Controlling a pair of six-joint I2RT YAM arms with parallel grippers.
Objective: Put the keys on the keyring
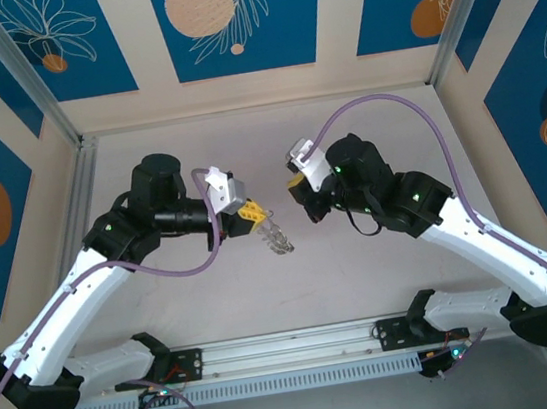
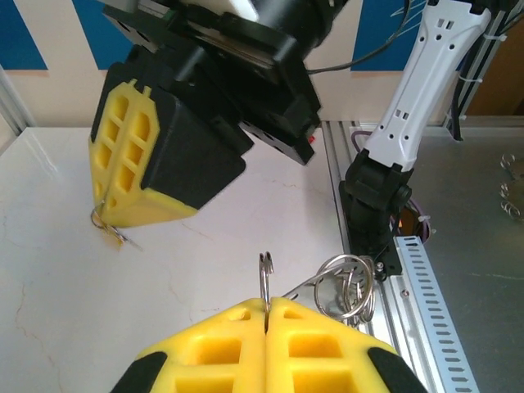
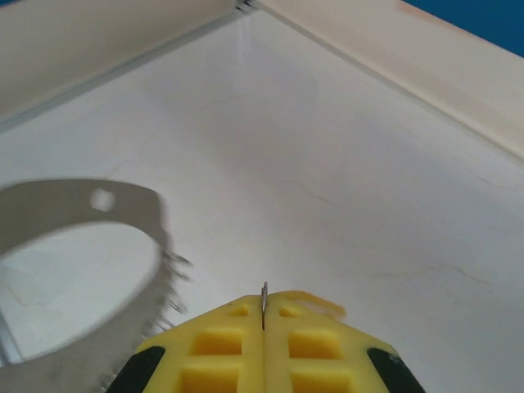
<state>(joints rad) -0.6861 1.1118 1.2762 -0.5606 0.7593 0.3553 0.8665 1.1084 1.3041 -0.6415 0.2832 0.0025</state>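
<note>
Silvery wire coils of the keyring (image 1: 276,236) hang just off the left gripper (image 1: 253,213), whose yellow fingers (image 2: 221,344) are clenched on one upright strand of it. In the left wrist view, the coils bunch at 3 o'clock of the fingertips. At about 1 o'clock from the ring in the overhead view, the right gripper (image 1: 303,199) is clamped tight on a small key (image 3: 315,304) with a yellow-orange tab, its thin blade edge-on between the jaws. From that wrist, a blurred grey hoop (image 3: 151,246), probably the ring, sits at 9 o'clock. Threading likely means carrying the key toward 7 o'clock, to the ring the left arm holds.
</note>
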